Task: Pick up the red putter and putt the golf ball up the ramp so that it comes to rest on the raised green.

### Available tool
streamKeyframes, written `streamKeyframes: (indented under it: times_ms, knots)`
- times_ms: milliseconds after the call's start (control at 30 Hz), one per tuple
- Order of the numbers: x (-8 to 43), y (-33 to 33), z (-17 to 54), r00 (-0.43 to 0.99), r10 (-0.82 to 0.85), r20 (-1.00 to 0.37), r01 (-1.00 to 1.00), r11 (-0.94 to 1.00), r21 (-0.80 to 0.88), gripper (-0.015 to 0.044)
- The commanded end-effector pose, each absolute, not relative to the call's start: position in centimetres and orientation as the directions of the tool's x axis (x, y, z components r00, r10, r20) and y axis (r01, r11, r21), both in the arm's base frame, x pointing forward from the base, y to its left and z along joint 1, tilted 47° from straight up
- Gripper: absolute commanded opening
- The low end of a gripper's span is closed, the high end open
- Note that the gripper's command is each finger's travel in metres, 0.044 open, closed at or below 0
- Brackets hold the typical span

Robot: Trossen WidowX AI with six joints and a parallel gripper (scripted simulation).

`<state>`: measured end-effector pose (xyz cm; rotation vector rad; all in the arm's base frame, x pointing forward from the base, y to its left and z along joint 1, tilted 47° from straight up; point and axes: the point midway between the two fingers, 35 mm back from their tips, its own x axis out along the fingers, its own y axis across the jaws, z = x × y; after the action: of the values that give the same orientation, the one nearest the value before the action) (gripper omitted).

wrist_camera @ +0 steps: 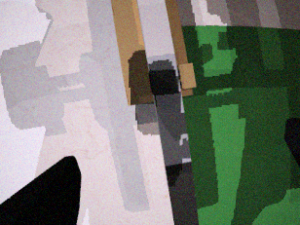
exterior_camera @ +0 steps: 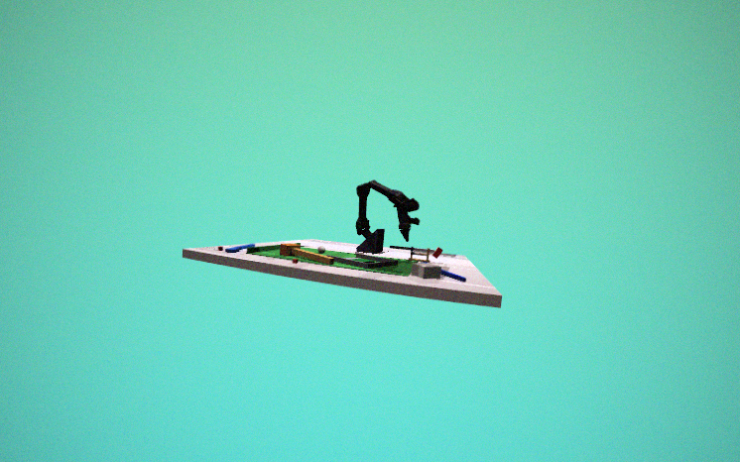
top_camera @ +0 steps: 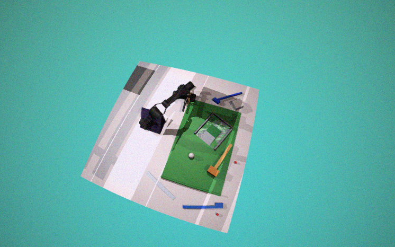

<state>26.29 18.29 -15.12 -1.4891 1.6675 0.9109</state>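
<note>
Teal backdrop | grey board (exterior_camera: 361, 281) | tool (exterior_camera: 405, 234) spread, holding nothing, above red putter (exterior_camera: 423, 251)

Top cam sits high and far off, looking down at a tilt, so the whole table (top_camera: 125, 159) fills mid-frame. Exterior cam's low, way back, catching the same table (exterior_camera: 361, 281) nearly edge-on. Wrist cam looks straight down, super close; all three share the green mat (wrist_camera: 240, 156).
</note>
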Motion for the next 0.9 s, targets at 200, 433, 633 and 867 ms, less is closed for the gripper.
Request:
streamKeyframes:
  times_ms: [200, 433, 633, 867]
  knots:
    - [25.9, 16.6, -17.1, -0.098, -0.497, -0.862, -0.994, 0.087, 0.062, 0.044]
    - [25.7, 15.0, -18.7, -0.097, -0.498, -0.862, -0.994, 0.087, 0.062, 0.044]
    - [25.7, 14.9, -18.7, -0.097, -0.498, -0.862, -0.994, 0.087, 0.062, 0.044]
    - [25.6, 14.3, -19.3, -0.097, -0.498, -0.861, -0.994, 0.087, 0.062, 0.044]
